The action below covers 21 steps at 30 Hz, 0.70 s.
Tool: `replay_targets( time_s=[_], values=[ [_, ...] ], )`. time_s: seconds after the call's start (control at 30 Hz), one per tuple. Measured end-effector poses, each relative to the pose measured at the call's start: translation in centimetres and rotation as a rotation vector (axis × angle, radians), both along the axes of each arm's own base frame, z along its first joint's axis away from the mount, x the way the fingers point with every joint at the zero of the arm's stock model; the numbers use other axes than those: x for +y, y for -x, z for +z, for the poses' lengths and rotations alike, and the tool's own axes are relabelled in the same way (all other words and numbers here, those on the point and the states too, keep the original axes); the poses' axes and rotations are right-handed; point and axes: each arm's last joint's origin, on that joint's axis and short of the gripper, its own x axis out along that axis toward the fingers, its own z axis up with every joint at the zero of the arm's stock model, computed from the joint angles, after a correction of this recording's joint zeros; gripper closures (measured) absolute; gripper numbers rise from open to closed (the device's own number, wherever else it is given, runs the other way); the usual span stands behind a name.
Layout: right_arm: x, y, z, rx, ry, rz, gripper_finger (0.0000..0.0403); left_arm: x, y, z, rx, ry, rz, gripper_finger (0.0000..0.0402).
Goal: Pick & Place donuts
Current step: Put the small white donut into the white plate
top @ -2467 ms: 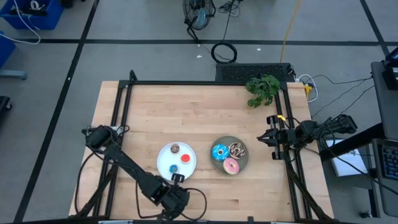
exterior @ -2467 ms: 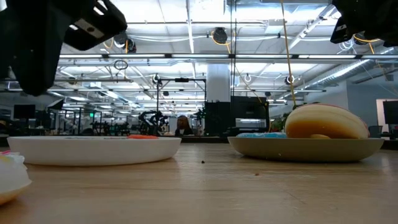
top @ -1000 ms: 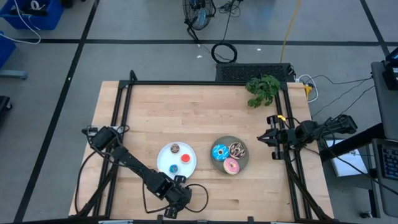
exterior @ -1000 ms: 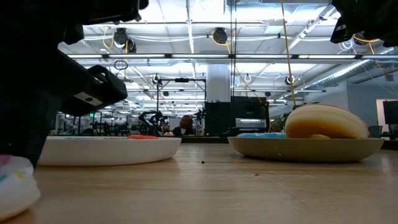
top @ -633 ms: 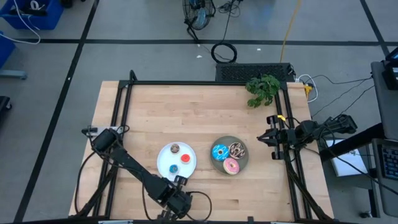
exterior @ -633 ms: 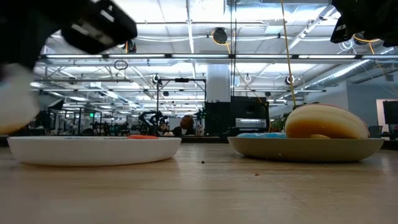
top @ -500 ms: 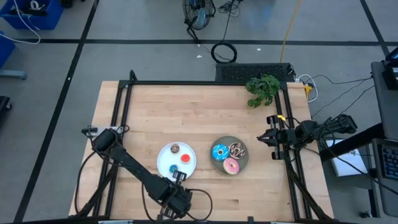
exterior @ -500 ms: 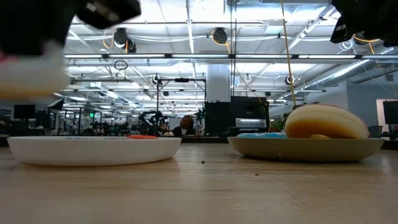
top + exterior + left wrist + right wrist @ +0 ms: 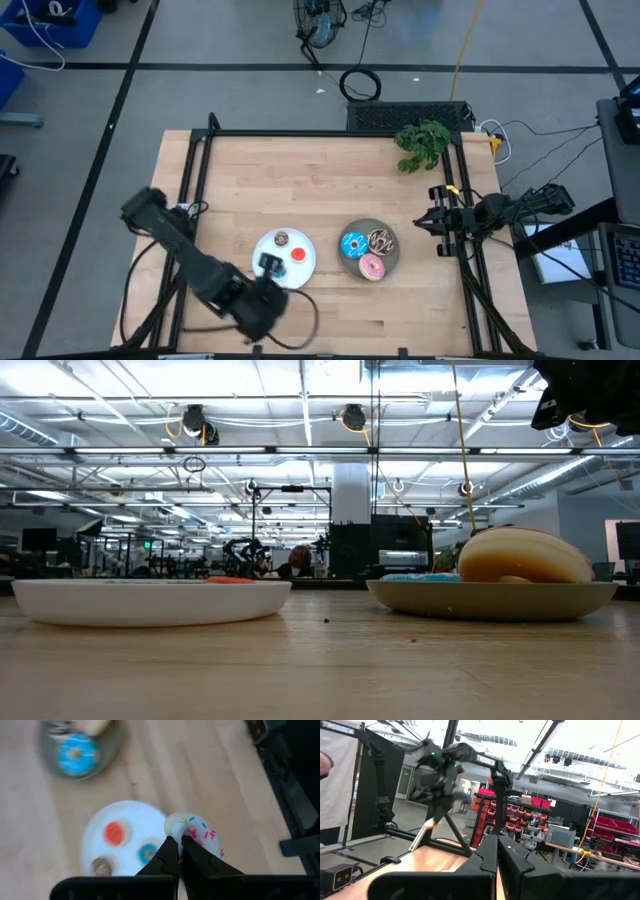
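Note:
A white sprinkled donut (image 9: 196, 831) hangs in my left gripper (image 9: 179, 840), which is shut on it above the near rim of the white plate (image 9: 95, 827). On that plate lie a small red donut (image 9: 114, 832), a small blue one (image 9: 147, 853) and a small brown one (image 9: 102, 866). The grey plate (image 9: 392, 255) to its right carries a larger blue donut (image 9: 352, 243), a dark brown white-striped one (image 9: 381, 239) and a pink one (image 9: 371, 266). My right gripper (image 9: 420, 224) waits shut at the table's right edge. My left gripper pinches the white donut's ring at the side nearest the wrist (image 9: 184, 831) between its two fingers (image 9: 167, 856). The fingers slant down from above. The donut is lifted clear, over the plate's rim and the bare wood.
A green plant sprig (image 9: 423, 142) lies at the far right corner. A black frame rail (image 9: 200, 170) runs along the table's left, far and right sides. Bare wood (image 9: 300, 185) spreads behind the plates. In the low view both plates (image 9: 150, 600) (image 9: 490, 598) stand apart.
My left gripper has shut on the white donut at the table's near edge, lifted it clear of the wood and risen out of the low view. It has moved toward the far edge, over the white plate's near rim, and turned as it rose.

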Motion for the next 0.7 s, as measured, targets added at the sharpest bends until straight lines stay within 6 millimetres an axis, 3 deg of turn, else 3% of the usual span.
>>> replay_targets(
  time_s=[0.13, 0.27, 0.37, 0.47, 0.7],
  values=[
    [0.0, 0.0, 0.0, 0.0, 0.0, 0.001, 0.0403, 2.9, 3.2, 2.6, -0.061, -0.025, 0.112, 0.0389],
    [0.0, 0.0, 0.0, 0.0, 0.0, 0.001, 0.0403, 5.6, 6.4, 2.4, -0.093, 0.006, 0.22, 0.0395],
    [0.0, 0.0, 0.0, -0.001, 0.0, 0.001, 0.0403, 7.4, 8.5, 0.6, -0.135, 0.046, 0.286, 0.039],
    [0.0, 0.0, 0.0, -0.002, 0.0, 0.001, 0.0403, 8.2, 9.2, -1.9, -0.195, 0.108, 0.295, 0.0387],
    [0.0, 0.0, 0.0, -0.004, 0.0, 0.0, 0.0403, 9.9, 8.1, -6.7, -0.222, 0.188, 0.292, 0.0386]
  ],
)
